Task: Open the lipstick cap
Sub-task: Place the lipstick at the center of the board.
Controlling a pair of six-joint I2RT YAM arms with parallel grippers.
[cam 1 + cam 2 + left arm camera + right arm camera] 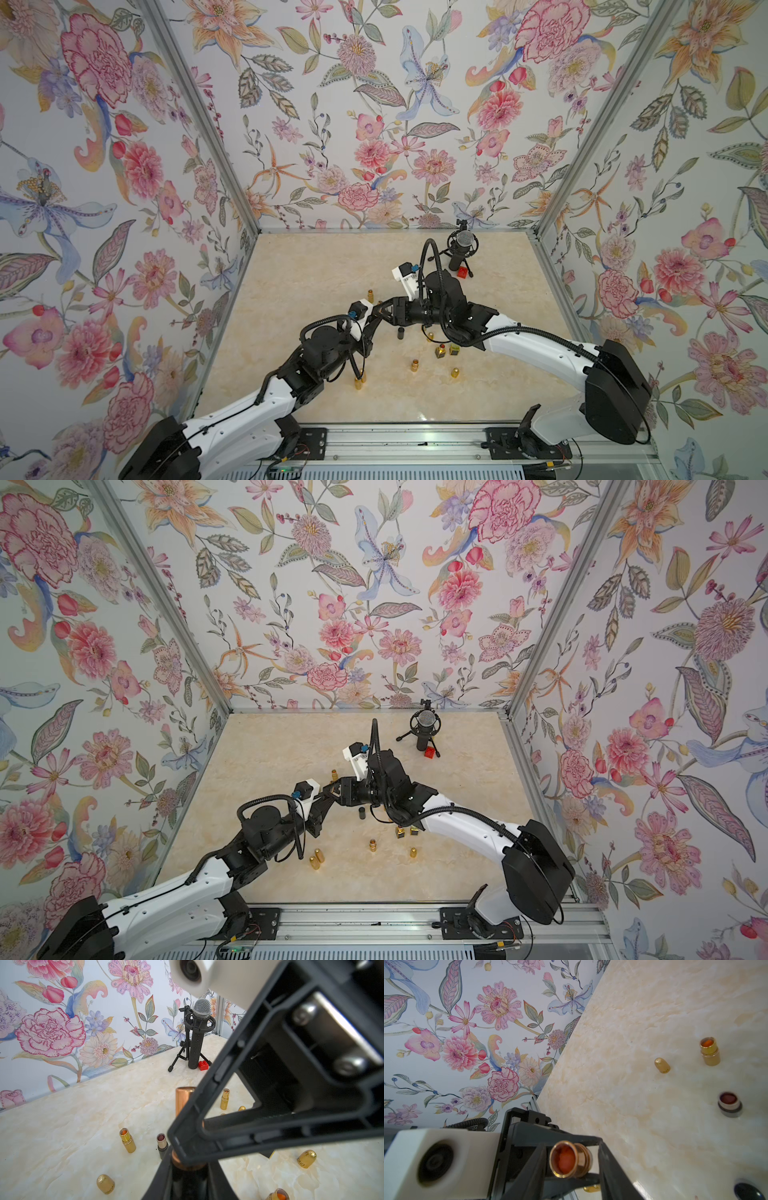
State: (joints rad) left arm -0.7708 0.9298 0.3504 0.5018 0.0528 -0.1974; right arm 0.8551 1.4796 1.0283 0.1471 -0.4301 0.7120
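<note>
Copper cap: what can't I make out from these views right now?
- In both top views: the right gripper and left gripper meet tip to tip; their black bodies hide cap and tube.
- Left wrist view: the right gripper's frame covers most of the copper lipstick tube; its grip is unclear.
- Right wrist view: cap out of frame; only the open lipstick tube shows. A black object is cut by the edge.

The cream marbled tabletop [316, 266] carries a black microphone [461, 249] on a small tripod at its far side, with a red brick [462, 273] just beside it. Nearer the middle stand uncapped gold lipsticks [414, 365], a dark lipstick [162, 1145] and loose gold caps [455, 372].
</note>
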